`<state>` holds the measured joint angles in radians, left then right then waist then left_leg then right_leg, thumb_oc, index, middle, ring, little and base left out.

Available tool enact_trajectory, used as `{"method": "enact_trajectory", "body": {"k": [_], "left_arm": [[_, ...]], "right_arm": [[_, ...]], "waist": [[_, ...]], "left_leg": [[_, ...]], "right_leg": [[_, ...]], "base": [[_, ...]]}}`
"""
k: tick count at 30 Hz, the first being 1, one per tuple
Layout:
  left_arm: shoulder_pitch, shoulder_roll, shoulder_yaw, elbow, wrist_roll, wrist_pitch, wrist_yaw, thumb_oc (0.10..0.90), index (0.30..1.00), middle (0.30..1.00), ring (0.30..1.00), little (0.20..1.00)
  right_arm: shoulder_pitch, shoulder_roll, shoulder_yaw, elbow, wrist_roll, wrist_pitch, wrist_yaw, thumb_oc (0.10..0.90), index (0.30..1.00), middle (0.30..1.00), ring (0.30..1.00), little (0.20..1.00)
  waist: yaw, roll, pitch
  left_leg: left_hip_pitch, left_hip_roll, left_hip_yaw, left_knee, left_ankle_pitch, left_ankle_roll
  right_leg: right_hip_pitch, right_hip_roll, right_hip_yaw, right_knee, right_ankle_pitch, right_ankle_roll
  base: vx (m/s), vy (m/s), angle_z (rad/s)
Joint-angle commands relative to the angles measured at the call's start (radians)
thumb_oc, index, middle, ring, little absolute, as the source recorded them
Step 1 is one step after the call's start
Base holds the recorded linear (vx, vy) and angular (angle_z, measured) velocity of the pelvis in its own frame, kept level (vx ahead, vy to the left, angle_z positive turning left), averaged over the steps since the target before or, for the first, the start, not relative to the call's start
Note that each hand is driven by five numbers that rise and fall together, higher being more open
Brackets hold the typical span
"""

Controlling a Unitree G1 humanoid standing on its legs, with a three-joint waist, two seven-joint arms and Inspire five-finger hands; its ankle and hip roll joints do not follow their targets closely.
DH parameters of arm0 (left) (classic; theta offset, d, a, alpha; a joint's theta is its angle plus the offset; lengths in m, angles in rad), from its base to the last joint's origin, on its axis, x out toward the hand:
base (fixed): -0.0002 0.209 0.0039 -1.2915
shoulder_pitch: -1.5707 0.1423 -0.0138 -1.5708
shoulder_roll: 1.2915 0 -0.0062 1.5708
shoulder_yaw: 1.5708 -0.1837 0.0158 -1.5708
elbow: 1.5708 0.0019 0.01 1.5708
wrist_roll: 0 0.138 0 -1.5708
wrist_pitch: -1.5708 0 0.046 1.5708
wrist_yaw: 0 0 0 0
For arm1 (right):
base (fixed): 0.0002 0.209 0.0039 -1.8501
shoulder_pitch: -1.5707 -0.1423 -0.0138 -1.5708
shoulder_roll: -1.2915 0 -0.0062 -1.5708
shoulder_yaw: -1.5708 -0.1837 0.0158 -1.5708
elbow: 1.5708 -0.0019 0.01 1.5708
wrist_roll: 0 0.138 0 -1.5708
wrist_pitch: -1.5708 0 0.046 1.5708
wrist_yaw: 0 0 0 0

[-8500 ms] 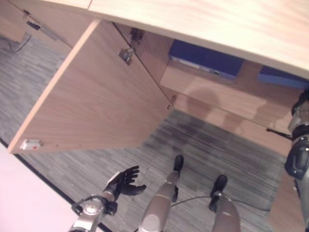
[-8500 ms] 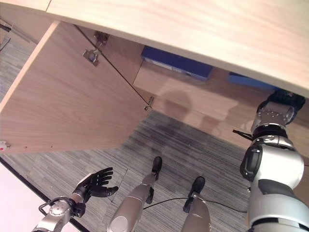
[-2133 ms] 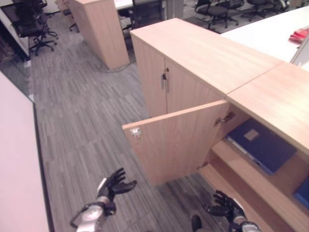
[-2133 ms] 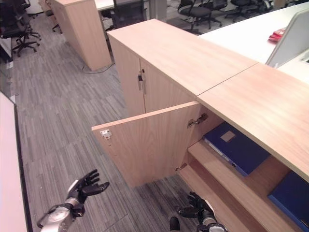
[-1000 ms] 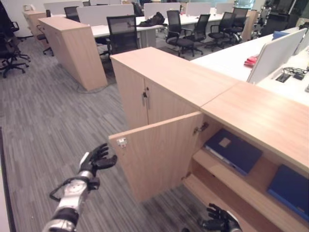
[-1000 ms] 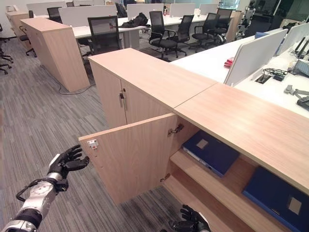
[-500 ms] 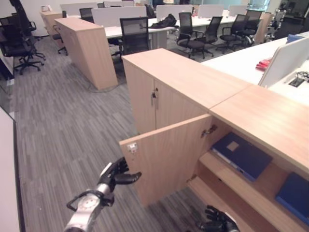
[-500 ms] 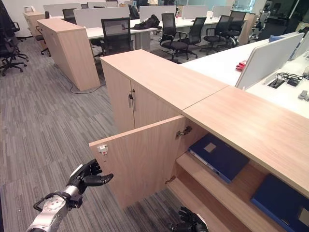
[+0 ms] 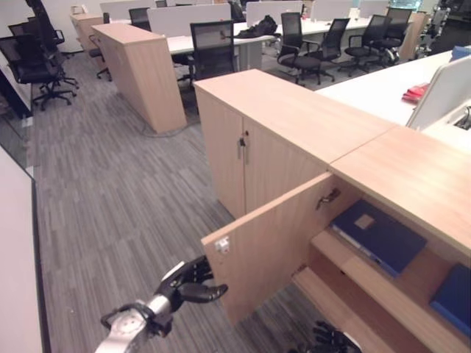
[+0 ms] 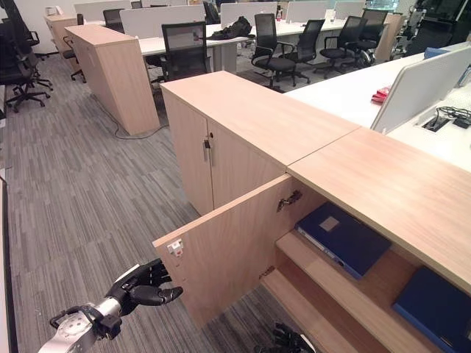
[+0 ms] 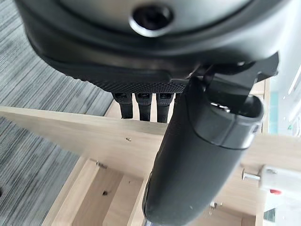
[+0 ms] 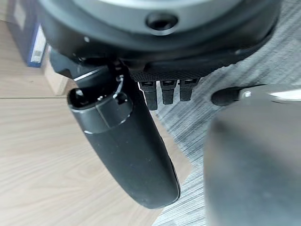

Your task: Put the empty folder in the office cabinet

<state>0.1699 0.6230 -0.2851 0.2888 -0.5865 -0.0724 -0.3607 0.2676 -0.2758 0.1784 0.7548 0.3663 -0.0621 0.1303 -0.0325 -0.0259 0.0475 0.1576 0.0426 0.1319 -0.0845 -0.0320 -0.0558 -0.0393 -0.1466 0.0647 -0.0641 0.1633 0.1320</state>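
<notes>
Right wrist view: folder [image 12: 26, 33] edge beside right hand [image 12: 127, 141].

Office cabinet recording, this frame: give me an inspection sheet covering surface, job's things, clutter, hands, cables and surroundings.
Surface: grey striped carpet floor; cabinet top bare.
Job's things: office cabinet with its door swung open; one blue folder lies flat on the upper shelf, another blue folder further right.
Clutter: nothing seen near the cabinet.
Hands: left hand open, fingers spread beside the door's free edge, holding nothing; right hand low in front of the cabinet, holding nothing.
Cables: a cable on the floor by the far cabinet.
Surroundings: closed cabinet next door, desks, office chairs, a red item on a white desk.
</notes>
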Motion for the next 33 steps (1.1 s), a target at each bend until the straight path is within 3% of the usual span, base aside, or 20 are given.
{"method": "enact_trajectory", "body": {"k": [1,3,4,5,7,11,12,17,22,23,24,25,26,27,28,29,31,33], "left_arm": [[-0.137,-0.055,-0.04,-0.186,-0.063,-0.079,-0.113,0.8,0.9,0.9,0.9,0.9],[-0.142,-0.075,-0.052,-0.203,-0.08,-0.063,-0.095,0.8,0.9,0.9,0.9,0.9],[-0.142,-0.075,-0.052,-0.203,-0.08,-0.063,-0.095,0.8,0.9,0.9,0.9,0.9],[-0.116,-0.076,-0.042,-0.239,-0.09,-0.053,-0.092,0.8,0.9,0.9,0.9,0.9],[-0.088,-0.074,-0.027,-0.283,-0.105,-0.04,-0.103,0.8,0.9,0.9,0.9,0.9],[-0.068,-0.084,-0.029,-0.314,-0.121,-0.033,-0.121,0.8,0.9,0.9,0.9,0.9],[-0.056,-0.097,-0.029,-0.325,-0.132,-0.04,-0.11,0.8,0.9,0.9,0.9,0.9],[-0.067,-0.145,-0.048,-0.318,-0.146,-0.047,-0.089,0.8,0.9,0.9,0.9,0.9],[-0.074,-0.176,-0.052,-0.302,-0.15,-0.038,-0.084,0.8,0.9,0.9,0.9,0.9],[-0.081,-0.185,-0.058,-0.298,-0.155,-0.036,-0.072,0.8,0.9,0.9,0.9,0.9],[-0.081,-0.186,-0.058,-0.298,-0.155,-0.036,-0.072,0.8,0.9,0.9,0.9,0.9],[-0.089,-0.198,-0.06,-0.292,-0.157,-0.045,-0.057,0.8,0.9,0.9,0.9,0.9],[-0.088,-0.205,-0.061,-0.289,-0.161,-0.048,-0.051,0.8,0.9,0.9,0.9,0.9],[-0.089,-0.205,-0.06,-0.289,-0.161,-0.049,-0.052,0.8,0.9,0.9,0.9,0.9],[-0.087,-0.208,-0.063,-0.291,-0.165,-0.051,-0.043,0.8,0.9,0.9,0.9,0.9],[-0.092,-0.217,-0.06,-0.287,-0.163,-0.062,-0.022,0.8,0.9,0.9,0.9,0.9],[-0.102,-0.231,-0.05,-0.266,-0.152,-0.08,0.0,0.8,0.9,0.9,0.9,0.9],[-0.113,-0.249,-0.031,-0.228,-0.139,-0.102,0.025,0.8,0.9,0.9,0.9,0.9]], "right_arm": [[-0.128,-0.04,-0.033,-0.058,0.039,-0.06,-0.008,0.8,0.9,0.9,0.9,0.9],[-0.185,-0.029,-0.036,-0.049,0.028,-0.056,-0.04,0.8,0.9,0.9,0.9,0.9],[-0.185,-0.029,-0.036,-0.049,0.028,-0.056,-0.04,0.8,0.9,0.9,0.9,0.9],[-0.194,-0.017,-0.029,-0.057,0.016,-0.056,-0.045,0.8,0.9,0.9,0.9,0.9],[-0.202,-0.008,-0.017,-0.048,-0.004,-0.056,-0.055,0.8,0.9,0.9,0.9,0.9],[-0.209,-0.018,-0.023,-0.02,-0.023,-0.051,-0.07,0.8,0.9,0.9,0.9,0.9],[-0.223,-0.034,-0.024,0.0,-0.034,-0.046,-0.09,0.8,0.9,0.9,0.9,0.9],[-0.248,-0.065,-0.036,0.037,-0.018,-0.042,-0.111,0.8,0.9,0.9,0.9,0.9],[-0.252,-0.083,-0.035,0.062,-0.023,-0.037,-0.114,0.8,0.9,0.9,0.9,0.9],[-0.257,-0.088,-0.035,0.074,-0.019,-0.035,-0.125,0.8,0.9,0.9,0.9,0.9],[-0.258,-0.088,-0.035,0.074,-0.019,-0.035,-0.125,0.8,0.9,0.9,0.9,0.9],[-0.271,-0.092,-0.03,0.087,-0.021,-0.033,-0.13,0.8,0.9,0.9,0.9,0.9],[-0.274,-0.093,-0.022,0.091,-0.022,-0.031,-0.128,0.8,0.9,0.9,0.9,0.9],[-0.275,-0.093,-0.022,0.091,-0.022,-0.031,-0.128,0.8,0.9,0.9,0.9,0.9],[-0.277,-0.094,-0.016,0.091,-0.022,-0.03,-0.128,0.8,0.9,0.9,0.9,0.9],[-0.285,-0.093,0.0,0.096,-0.024,-0.03,-0.129,0.8,0.9,0.9,0.9,0.9],[-0.292,-0.084,0.017,0.1,-0.024,-0.03,-0.128,0.8,0.9,0.9,0.9,0.9],[-0.297,-0.077,0.023,0.109,-0.019,-0.031,-0.124,0.8,0.9,0.9,0.9,0.9]], "waist": [[-0.064,0.06,0.083],[-0.039,0.092,0.117],[-0.041,0.092,0.117],[-0.013,0.11,0.111],[0.0,0.105,0.112],[0.01,0.105,0.1],[0.002,0.127,0.093],[-0.045,0.189,0.097],[-0.08,0.2,0.102],[-0.081,0.2,0.114],[-0.081,0.201,0.115],[-0.083,0.191,0.115],[-0.082,0.184,0.115],[-0.08,0.184,0.112],[-0.075,0.178,0.113],[-0.05,0.16,0.103],[-0.026,0.14,0.092],[-0.006,0.126,0.087]], "left_leg": [[-0.026,0.006,0.023,-0.003,-0.04,0.021],[-0.046,0.026,0.089,0.0,-0.027,0.014],[-0.046,0.026,0.088,0.0,-0.027,0.015],[-0.043,0.042,0.144,0.006,-0.036,0.014],[-0.054,0.047,0.214,0.022,-0.018,0.02],[-0.069,0.041,0.259,0.032,-0.007,0.012],[-0.079,0.048,0.272,0.043,0.002,-0.002],[-0.063,0.101,0.306,0.071,0.027,-0.043],[-0.063,0.185,0.347,0.172,0.042,-0.081],[-0.092,0.235,0.312,0.251,0.121,-0.111],[-0.092,0.237,0.312,0.253,0.121,-0.112],[-0.105,0.25,0.246,0.308,0.165,-0.122],[-0.106,0.249,0.209,0.331,0.173,-0.123],[-0.11,0.249,0.211,0.327,0.179,-0.122],[-0.11,0.231,0.158,0.342,0.173,-0.115],[-0.119,0.169,0.04,0.302,0.124,-0.086],[-0.128,0.104,-0.054,0.239,0.049,-0.067],[-0.152,0.05,-0.14,0.183,0.026,-0.065]], "right_leg": [[-0.035,-0.031,-0.075,0.163,-0.131,0.083],[-0.088,-0.114,-0.282,0.248,-0.113,0.089],[-0.088,-0.115,-0.283,0.249,-0.113,0.089],[-0.073,-0.184,-0.461,0.306,-0.141,0.071],[-0.062,-0.224,-0.529,0.355,-0.144,0.056],[-0.027,-0.216,-0.473,0.275,-0.146,0.064],[-0.015,-0.197,-0.437,0.203,-0.143,0.066],[0.019,-0.122,-0.374,0.117,-0.161,0.043],[0.05,-0.056,-0.317,0.094,-0.205,0.006],[0.062,-0.022,-0.277,0.091,-0.222,-0.016],[0.062,-0.02,-0.276,0.091,-0.223,-0.017],[0.058,-0.003,-0.242,0.091,-0.225,-0.033],[0.06,0.001,-0.221,0.092,-0.232,-0.036],[0.054,0.001,-0.22,0.091,-0.227,-0.037],[0.055,0.006,-0.195,0.092,-0.231,-0.038],[0.051,0.012,-0.141,0.081,-0.227,-0.032],[0.059,0.026,-0.085,0.075,-0.233,-0.031],[0.076,0.04,-0.042,0.067,-0.238,-0.03]], "base": [[-0.26,0.028,-0.69],[-0.19,0.007,-1.03],[-0.08,0.009,-1.39],[-0.08,-0.042,-0.96],[-0.14,-0.092,-1.11],[-0.03,-0.113,-0.95],[0.02,-0.146,-0.69],[0.02,-0.16,-0.69],[0.02,-0.173,-0.59],[0.03,-0.088,-0.49],[0.01,-0.165,-0.85],[0.0,-0.1,-0.89],[-0.01,-0.098,-0.97],[0.04,-0.035,-0.7],[0.1,-0.042,-0.75],[0.19,-0.069,-0.77],[0.23,-0.05,-0.98],[0.2,-0.002,-0.86]]}}
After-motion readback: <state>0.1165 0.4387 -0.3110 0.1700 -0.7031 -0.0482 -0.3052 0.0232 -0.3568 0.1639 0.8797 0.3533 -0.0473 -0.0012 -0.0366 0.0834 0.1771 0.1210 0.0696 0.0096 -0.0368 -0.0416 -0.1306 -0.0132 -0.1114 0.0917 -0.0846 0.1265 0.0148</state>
